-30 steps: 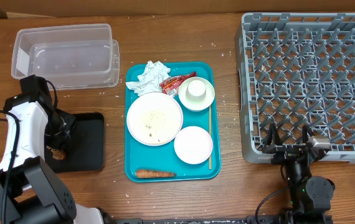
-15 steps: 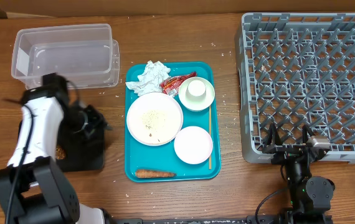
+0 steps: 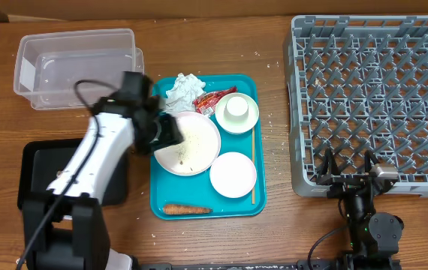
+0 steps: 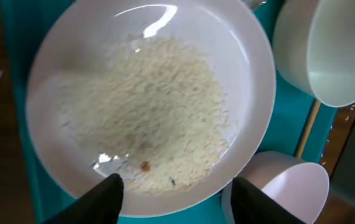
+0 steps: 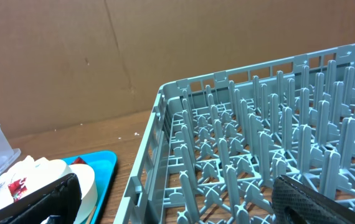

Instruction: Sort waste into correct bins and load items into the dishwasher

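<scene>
Just off the teal tray's top left corner, the clear tub looks empty. The black tray, a little farther from the tray's left edge, is partly hidden by the arm, so its contents cannot be made out.

The left gripper hangs over the tray's left half with its fingers spread and nothing between them. It is poised above the plate, probably because the loose rice on it must go to a bin before the plate can be racked.

At the tray's top left lie the crumpled napkin and the red wrapper, both untouched. The carrot lies along its bottom edge. In the top right corner a bowl holds the cup, and a second bowl below it looks empty. A wooden stick lies along the tray's right side.

Right of the tray, the grey dish rack holds nothing. The right gripper rests at its near edge, jaws wide apart and empty, apparently waiting for dishes.
</scene>
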`<state>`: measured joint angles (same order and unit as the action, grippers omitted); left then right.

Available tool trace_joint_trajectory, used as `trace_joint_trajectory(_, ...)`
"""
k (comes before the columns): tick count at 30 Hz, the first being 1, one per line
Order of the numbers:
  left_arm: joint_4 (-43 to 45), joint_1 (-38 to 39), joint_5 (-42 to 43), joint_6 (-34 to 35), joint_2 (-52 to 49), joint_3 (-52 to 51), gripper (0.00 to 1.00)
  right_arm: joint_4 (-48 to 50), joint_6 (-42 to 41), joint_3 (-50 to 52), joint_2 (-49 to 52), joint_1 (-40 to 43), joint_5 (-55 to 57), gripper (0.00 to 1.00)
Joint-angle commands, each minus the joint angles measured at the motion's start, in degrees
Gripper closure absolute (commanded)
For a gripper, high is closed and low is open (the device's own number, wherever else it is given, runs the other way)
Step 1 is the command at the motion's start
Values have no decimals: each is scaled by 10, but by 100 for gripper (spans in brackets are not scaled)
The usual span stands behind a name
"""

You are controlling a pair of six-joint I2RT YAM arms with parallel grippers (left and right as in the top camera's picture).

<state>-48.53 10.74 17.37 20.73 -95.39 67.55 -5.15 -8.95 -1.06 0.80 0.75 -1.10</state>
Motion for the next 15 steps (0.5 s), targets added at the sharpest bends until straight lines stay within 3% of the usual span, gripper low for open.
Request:
trace_joint_trajectory(1,39,56,-68,-23,6,11,38,4,2,6,-6,1,-1,0)
trace_joint_trajectory(6,84,106,-115,-23,5,26,34,4,2,6,-6,1,-1,0)
trace_joint_trajectory(15,-40,158,-180,-65,-37,187,28,4,2,6,-6,1,-1,0)
